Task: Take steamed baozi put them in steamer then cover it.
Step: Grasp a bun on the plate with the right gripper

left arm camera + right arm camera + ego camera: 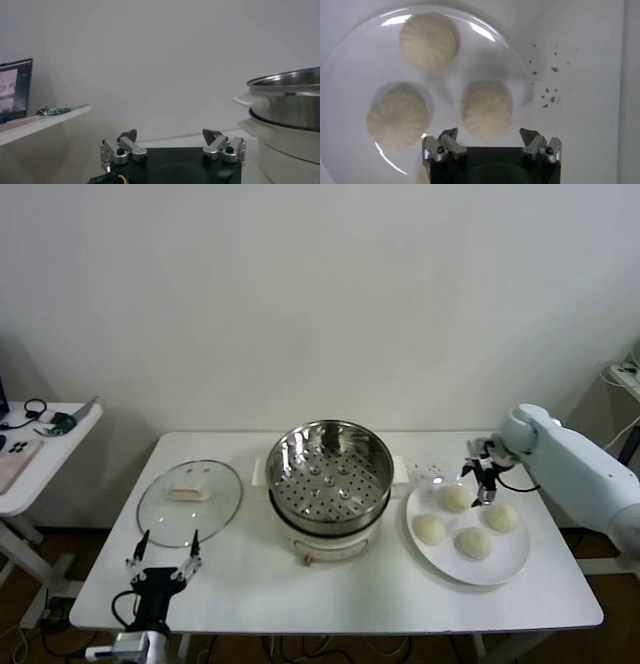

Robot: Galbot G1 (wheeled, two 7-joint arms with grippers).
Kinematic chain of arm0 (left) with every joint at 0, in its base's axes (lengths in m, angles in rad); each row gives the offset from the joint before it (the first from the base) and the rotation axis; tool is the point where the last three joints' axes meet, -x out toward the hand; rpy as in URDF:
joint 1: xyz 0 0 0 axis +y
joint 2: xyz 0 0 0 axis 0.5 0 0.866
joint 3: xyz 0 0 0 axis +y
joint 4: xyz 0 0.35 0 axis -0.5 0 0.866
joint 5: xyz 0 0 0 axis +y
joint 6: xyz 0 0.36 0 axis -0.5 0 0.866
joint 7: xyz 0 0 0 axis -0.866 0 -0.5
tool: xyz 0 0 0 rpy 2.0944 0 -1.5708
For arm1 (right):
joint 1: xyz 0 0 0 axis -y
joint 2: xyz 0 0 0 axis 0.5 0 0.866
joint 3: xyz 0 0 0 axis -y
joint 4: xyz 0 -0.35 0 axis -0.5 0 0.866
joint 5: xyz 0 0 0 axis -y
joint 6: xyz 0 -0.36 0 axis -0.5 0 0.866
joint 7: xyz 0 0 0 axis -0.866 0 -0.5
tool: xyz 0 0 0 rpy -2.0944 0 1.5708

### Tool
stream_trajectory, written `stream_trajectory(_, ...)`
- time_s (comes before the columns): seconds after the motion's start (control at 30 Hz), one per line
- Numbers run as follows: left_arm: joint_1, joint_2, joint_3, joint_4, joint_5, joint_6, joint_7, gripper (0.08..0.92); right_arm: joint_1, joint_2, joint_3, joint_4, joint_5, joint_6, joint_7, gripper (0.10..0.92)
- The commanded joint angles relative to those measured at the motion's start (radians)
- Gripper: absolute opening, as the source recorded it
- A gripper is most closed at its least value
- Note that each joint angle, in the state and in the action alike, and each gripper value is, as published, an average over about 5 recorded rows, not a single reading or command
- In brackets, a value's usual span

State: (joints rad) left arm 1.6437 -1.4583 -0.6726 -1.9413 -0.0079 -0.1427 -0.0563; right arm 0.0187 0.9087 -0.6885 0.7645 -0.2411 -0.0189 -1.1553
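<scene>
My right gripper, spread, hovers over the plate's 11 o'clock baozi; left gripper spread, parked.

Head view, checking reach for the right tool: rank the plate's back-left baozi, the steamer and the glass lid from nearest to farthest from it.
Measured from the right tool, open above the plate:
1. Back-left baozi, just beside and below it.
2. Steamer, table centre, to its left.
3. Glass lid, far left, near the parked left tool.
</scene>
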Motion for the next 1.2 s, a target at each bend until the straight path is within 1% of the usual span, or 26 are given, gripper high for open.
stream_trajectory(0.03, 0.001, 0.001, -0.002, 0.004, -0.006, 0.000, -0.001, 0.823, 0.008, 0.037, -0.030, -0.055, -0.010, 0.007, -0.006, 0.823)
stream_trajectory(0.6, -0.001, 0.002, -0.004, 0.005, -0.009, 0.003, -0.004, 0.823, -0.012, 0.109, 0.036, -0.149, -0.050, 0.050, 0.021, 0.820)
stream_trajectory(0.67, 0.000, 0.002, -0.004, 0.005, -0.010, 0.002, -0.004, 0.823, -0.010, 0.112, 0.038, -0.156, -0.057, 0.056, 0.017, 0.805)
stream_trajectory(0.83, 0.002, 0.002, -0.008, 0.007, -0.016, 0.000, -0.004, 0.823, -0.011, 0.112, 0.040, -0.159, -0.063, 0.062, 0.011, 0.736)
stream_trajectory(1.03, 0.002, 0.002, -0.011, 0.007, -0.021, 0.002, -0.004, 0.823, -0.012, 0.113, 0.043, -0.160, -0.064, 0.067, 0.004, 0.680)
stream_trajectory(1.2, 0.002, 0.002, -0.009, 0.008, -0.023, 0.004, -0.003, 0.823, -0.006, 0.114, 0.044, -0.156, -0.068, 0.075, -0.006, 0.657)
